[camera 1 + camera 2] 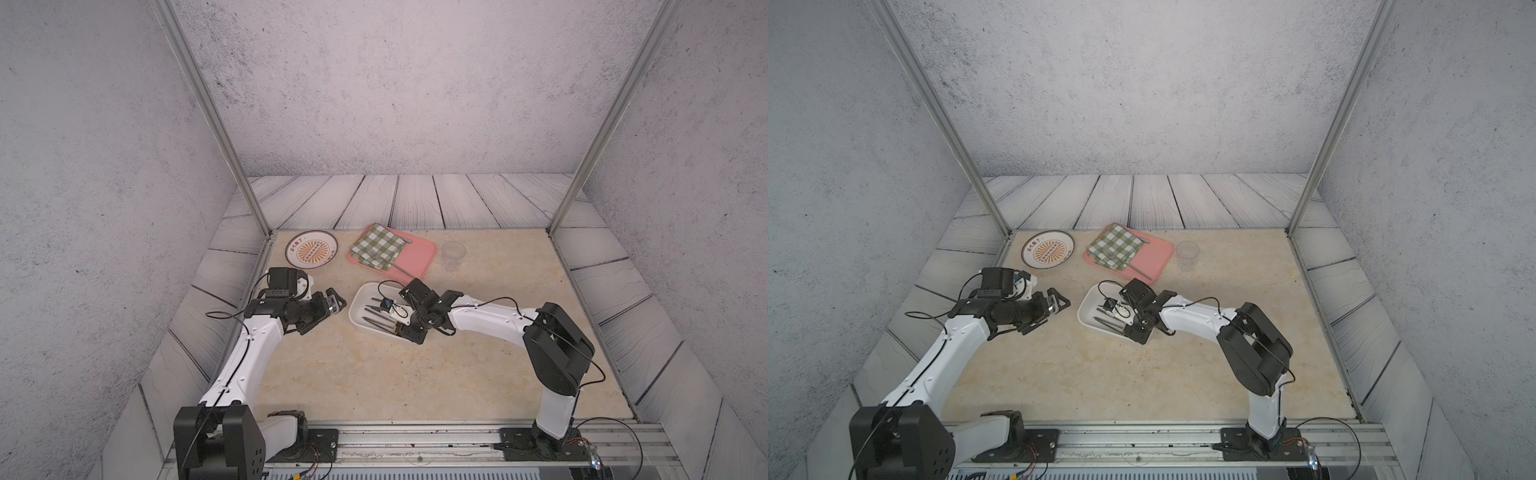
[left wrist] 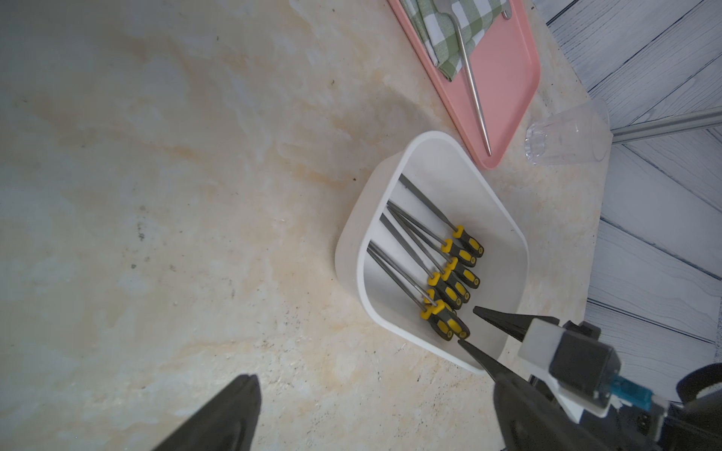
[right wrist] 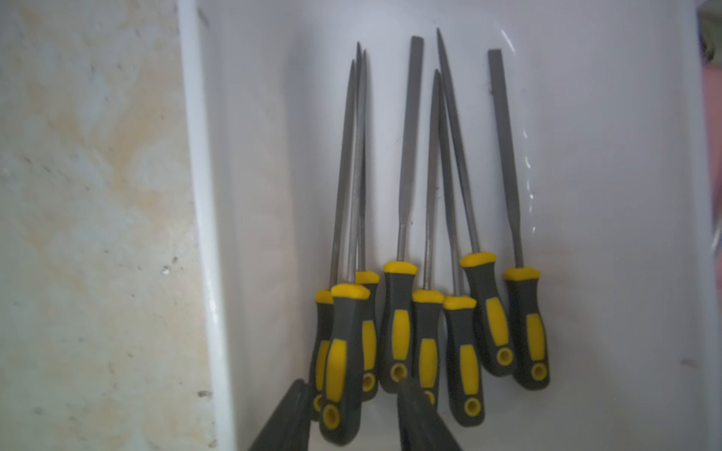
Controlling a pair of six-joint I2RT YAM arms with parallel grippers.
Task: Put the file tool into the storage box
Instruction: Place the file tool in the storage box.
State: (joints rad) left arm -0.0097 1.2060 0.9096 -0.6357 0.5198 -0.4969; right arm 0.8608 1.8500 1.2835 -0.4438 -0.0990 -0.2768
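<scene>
Spotter: Eight handles by my count lay in the storage box (image 2: 351,250), all w/ blades pointing one way along its length.

Op: Which was my file?

Spotter: Your file (image 3: 345,324) was the one closest to a long wall, and it looked to ride on top of the others. It sat right btwn the fingers of your right tool (image 3: 351,384), handle end under the fingertips, long axis running straight away from the wrist.

Op: Was I clamped on it?

Spotter: No. Your jaws stood apart, w/ a gap either side of the handle in the right wrist view. Nothing was pinched.

Op: And the left side?

Spotter: Your left tool (image 1: 337,304) hung over the tabletop (image 1: 374,374) near the box, on the far side from your right arm. Its fingers were spread wide & empty. The right arm was much the nearer one.

Op: So what did the next move turn on?

Spotter: My read was that the file was in, so the job was approx done. You needed to back out up & along the handle's axis, away from the blades. A sideways sweep could've clipped the handle & dragged the pile.
</scene>
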